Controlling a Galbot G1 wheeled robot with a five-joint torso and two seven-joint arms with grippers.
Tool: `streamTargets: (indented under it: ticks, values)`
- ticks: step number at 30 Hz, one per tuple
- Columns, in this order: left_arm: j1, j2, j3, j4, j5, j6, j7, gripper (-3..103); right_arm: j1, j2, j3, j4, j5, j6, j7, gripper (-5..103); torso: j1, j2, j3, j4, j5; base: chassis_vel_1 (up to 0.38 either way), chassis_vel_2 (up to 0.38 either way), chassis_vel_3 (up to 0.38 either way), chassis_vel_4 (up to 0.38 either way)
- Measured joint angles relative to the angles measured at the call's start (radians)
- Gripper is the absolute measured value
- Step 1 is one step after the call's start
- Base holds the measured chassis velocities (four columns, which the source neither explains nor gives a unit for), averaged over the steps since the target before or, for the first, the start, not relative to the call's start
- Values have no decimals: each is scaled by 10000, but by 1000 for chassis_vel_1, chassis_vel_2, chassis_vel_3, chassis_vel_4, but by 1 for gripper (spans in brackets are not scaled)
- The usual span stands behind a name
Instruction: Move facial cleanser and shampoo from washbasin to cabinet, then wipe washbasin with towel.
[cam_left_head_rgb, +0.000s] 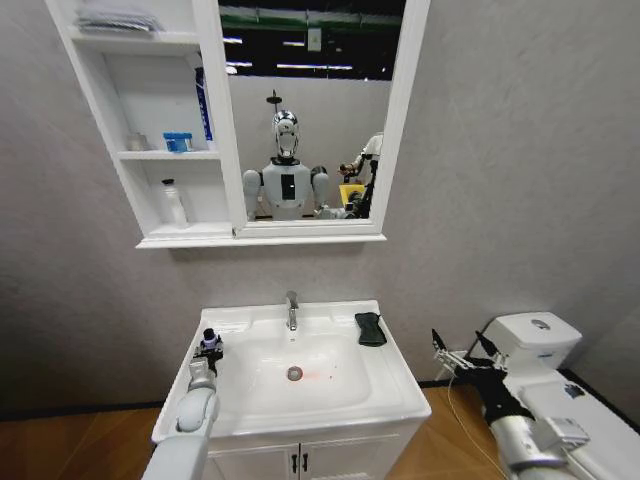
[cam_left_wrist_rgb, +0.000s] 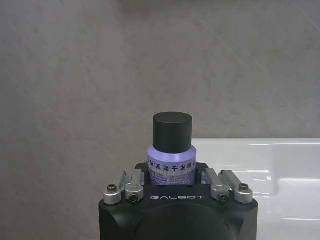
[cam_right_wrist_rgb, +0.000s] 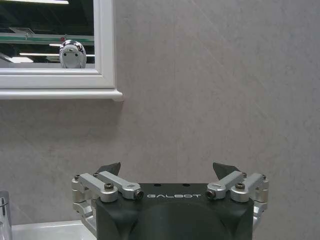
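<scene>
Up at ten o'clock in the head view hangs the cabinet (cam_left_head_rgb: 150, 120), three white shelf compartments joined to the mirror (cam_left_head_rgb: 310, 110). A tall blue-and-white tube (cam_left_head_rgb: 203, 100) stands in the middle compartment, hard against the mirror side, with a small blue-lidded jar (cam_left_head_rgb: 178, 142) just beside it. One shelf down, a pale bottle (cam_left_head_rgb: 174, 203) stands upright in the bottom compartment.

Drop to seven o'clock: the left gripper (cam_left_head_rgb: 208, 350) sits over the left rim of the washbasin (cam_left_head_rgb: 380, 385), and it's pinching a small bottle (cam_left_head_rgb: 209, 340). The left wrist view confirms it: the gripper (cam_left_wrist_rgb: 172, 175) has its fingers pressed in on either side of the lilac-labelled, black-capped bottle (cam_left_wrist_rgb: 172, 150), which stands upright between them, the white basin ledge (cam_left_wrist_rgb: 270, 165) off to one side.

Centre now: the chrome tap (cam_left_head_rgb: 292, 310) at twelve o'clock of the oval bowl, the round drain (cam_left_head_rgb: 295, 373) in the middle of it.

At two o'clock of the bowl, the black towel (cam_left_head_rgb: 370, 328) lies flat on the back right corner of the basin top, well apart from both grippers.

Over at four o'clock, the right gripper (cam_left_head_rgb: 460, 352) hovers off the basin's right edge, in front of the white toilet (cam_left_head_rgb: 530, 345). In the right wrist view the gripper (cam_right_wrist_rgb: 170, 172) has its fingers spread wide, nothing between them, facing the grey wall (cam_right_wrist_rgb: 215, 90) below the mirror's frame (cam_right_wrist_rgb: 102, 75).
</scene>
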Motion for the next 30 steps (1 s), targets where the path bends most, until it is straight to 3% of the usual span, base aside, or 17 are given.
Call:
streamTargets:
  ticks: [1, 4, 8, 10, 12, 14, 16, 17, 18, 21, 23, 30]
  values:
    - [0, 0, 0, 0, 0, 0, 0, 43, 0, 0, 0, 0, 0, 0, 0, 100, 0, 0, 0, 0, 0, 0, 0, 0, 0]
    - [634, 1107, -55, -2400, -1105, 825, -937, 43, 254, -163, -97, -83, 62, -126, -8, 100, -1, 0, -1, 4, 8, 0, 0, 0, 0]
    - [945, 1671, -195, -3719, -2020, 1482, -1456, 43, 392, -300, -107, -85, 202, -268, -11, 100, 0, 1, -1, 4, 1, 0, 0, 0, 0]
    - [1172, 2503, -658, -5350, -3422, 2427, -2103, 43, 448, -497, -105, -75, 339, -380, -6, 100, -1, 2, -1, 3, 4, 0, 0, 0, 0]
    - [1186, 2804, -871, -5801, -3805, 2684, -2168, 43, 419, -577, -102, -71, 365, -410, -6, 100, 0, 2, -2, 3, 0, 0, 0, 0, 0]
    - [1051, 3597, -1277, -6525, -4838, 3240, -2394, 43, 384, -677, -108, -80, 366, -484, -2, 100, -1, 2, -2, 3, 3, 0, 0, 0, 0]
    - [923, 3886, -1337, -6676, -5264, 3400, -2549, 43, 383, -695, -119, -81, 346, -504, 0, 100, -1, 2, -2, 4, 3, 0, 0, 0, 0]
    - [588, 4474, -1351, -6764, -5959, 3590, -2793, 43, 380, -706, -169, -77, 301, -581, 3, 100, -1, 2, -2, 1, 0, 0, 0, 0, 0]
    - [262, 4926, -1343, -6705, -6273, 3667, -2817, 43, 385, -699, -231, -39, 253, -683, 14, 100, -1, 2, -1, 0, 3, 0, 0, 0, 0]
    - [-353, 5429, -1218, -6576, -6815, 3910, -2696, 43, 383, -650, -342, 68, 51, -793, 38, 100, 0, 1, 0, 1, 1, 0, 0, 0, 0]
    - [-640, 5581, -1133, -6513, -7106, 4038, -2666, 43, 359, -629, -369, 122, -15, -829, 43, 100, 0, 1, 1, 3, -2, 0, 0, 0, 0]
    - [-3427, 6081, 93, -5072, -8384, 4508, -2334, 43, 247, -534, -336, 142, -137, -870, 47, 100, 0, 2, 0, 3, 0, 0, 0, 0, 0]
